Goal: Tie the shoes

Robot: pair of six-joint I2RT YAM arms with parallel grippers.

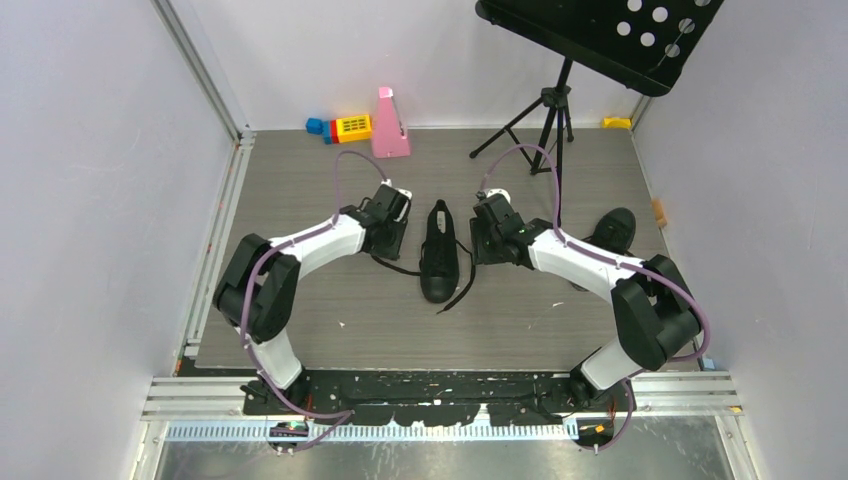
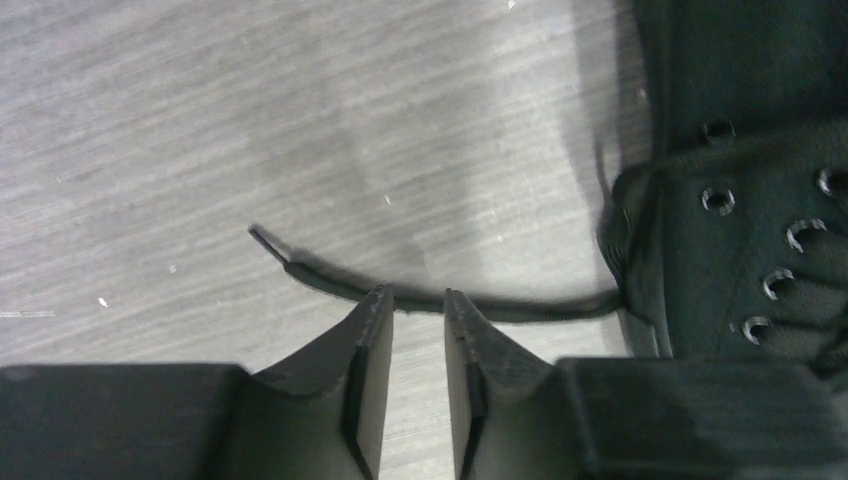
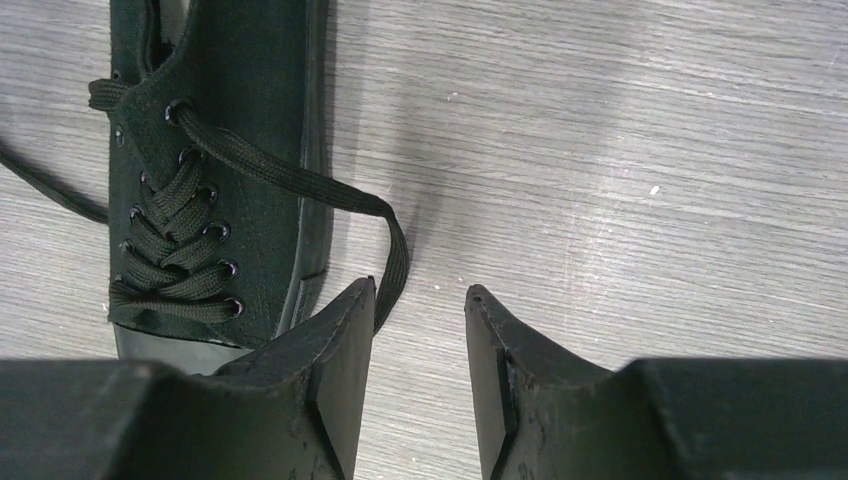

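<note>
The left gripper (image 2: 417, 296), narrowly parted and empty, has the thin black lace (image 2: 330, 283) crosswise at its tips, black canvas sneaker (image 2: 760, 230) to its right.

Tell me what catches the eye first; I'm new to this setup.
A black sneaker lies untied in the middle of the table. The left pincer hangs open at the lace trailing left of it, the right pincer open by the other lace. A black music stand looms at the back right.
</note>
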